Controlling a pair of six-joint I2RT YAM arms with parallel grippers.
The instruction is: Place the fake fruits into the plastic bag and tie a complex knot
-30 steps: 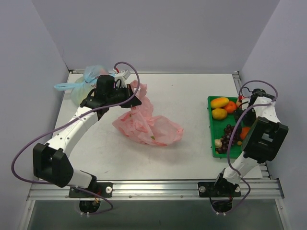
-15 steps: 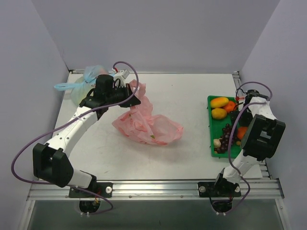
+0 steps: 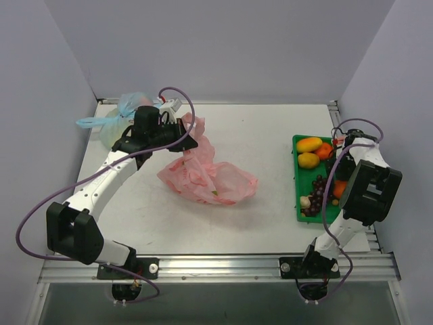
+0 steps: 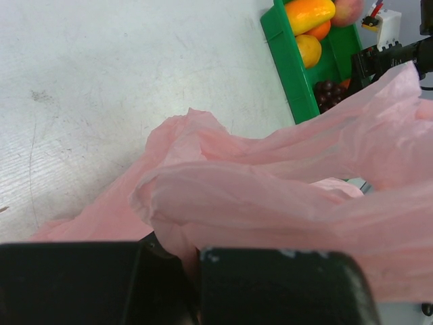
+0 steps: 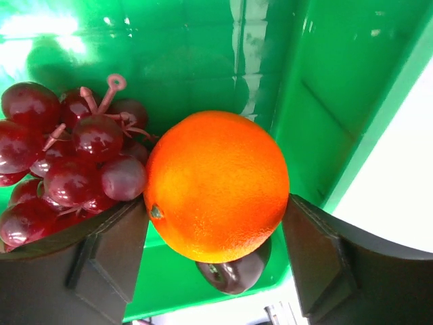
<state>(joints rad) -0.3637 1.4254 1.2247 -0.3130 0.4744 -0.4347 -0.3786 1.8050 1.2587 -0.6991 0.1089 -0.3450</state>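
The pink plastic bag [image 3: 206, 172] lies crumpled on the table [image 3: 270, 135], its long axis running from the raised far-left edge, pinched in the left gripper [image 3: 181, 135], toward near-right. The right gripper [image 5: 216, 254] clasps a fake orange [image 5: 216, 186] beside the grape bunch [image 5: 61, 156] in the green tray [image 5: 203, 54]

L wrist: L gripper [image 4: 193, 256] fingers [image 4: 270, 288] blurred, cut by bottom edge; bag [image 4: 284, 203] runs off right edge & hides most of grapes [image 4: 329, 91]; tray [image 4: 287, 61] cut at top. R wrist: R gripper [image 5: 218, 203] fingers [image 5: 318, 264] cut at bottom, grapes cut at left, 1 dark fruit partly under orange [image 5: 216, 183]. Top view: R gripper hidden under own wrist; L tips visible in front of bag; pale bit [image 3: 306, 202] too small to ID.
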